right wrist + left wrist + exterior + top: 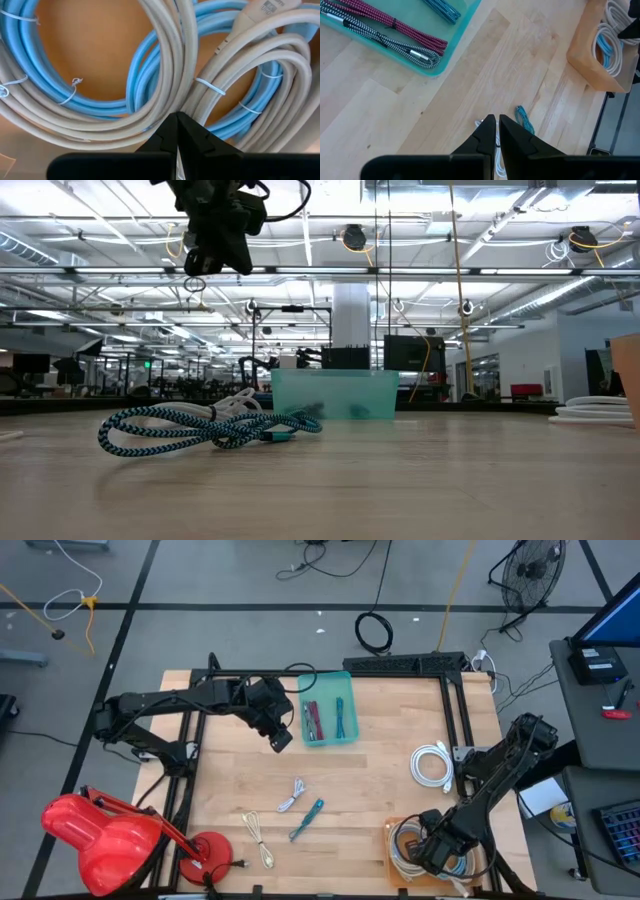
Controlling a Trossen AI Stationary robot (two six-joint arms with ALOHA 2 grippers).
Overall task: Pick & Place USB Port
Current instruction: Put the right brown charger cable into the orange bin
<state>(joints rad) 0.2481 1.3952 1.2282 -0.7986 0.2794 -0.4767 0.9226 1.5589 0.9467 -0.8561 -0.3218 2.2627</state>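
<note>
High view shows the left gripper (281, 737) raised over the table (380, 800), just beside the teal tray (326, 739) at the table's back middle. Its fingers (487, 135) are nearly together with only a thin slit between them and nothing held, as the left wrist view shows. The tray holds a red-and-black cable (310, 720) beside a black-and-white one, and a teal cable (340, 716) apart from them toward the tray's other side. Three more cables lie loose on the wood nearer the front: a white cable (291, 797), a teal braided cable (306, 819) just beside it, and a cream cable (258, 838) off to the left of both. Low view puts the teal braided cable (200, 428) in front, with the tray (335, 394) behind it and the left gripper (218, 250) hanging high above. A white coil (432, 764) rests near the table's right edge. The right gripper (430, 852) is down inside the wooden box (392, 840) at the front right corner, its fingers (170, 132) pressed together, tips against a heap of blue cables (150, 75) and grey cables (180, 60) without gripping any. A red lamp (110, 835) stands at the front left corner.
</note>
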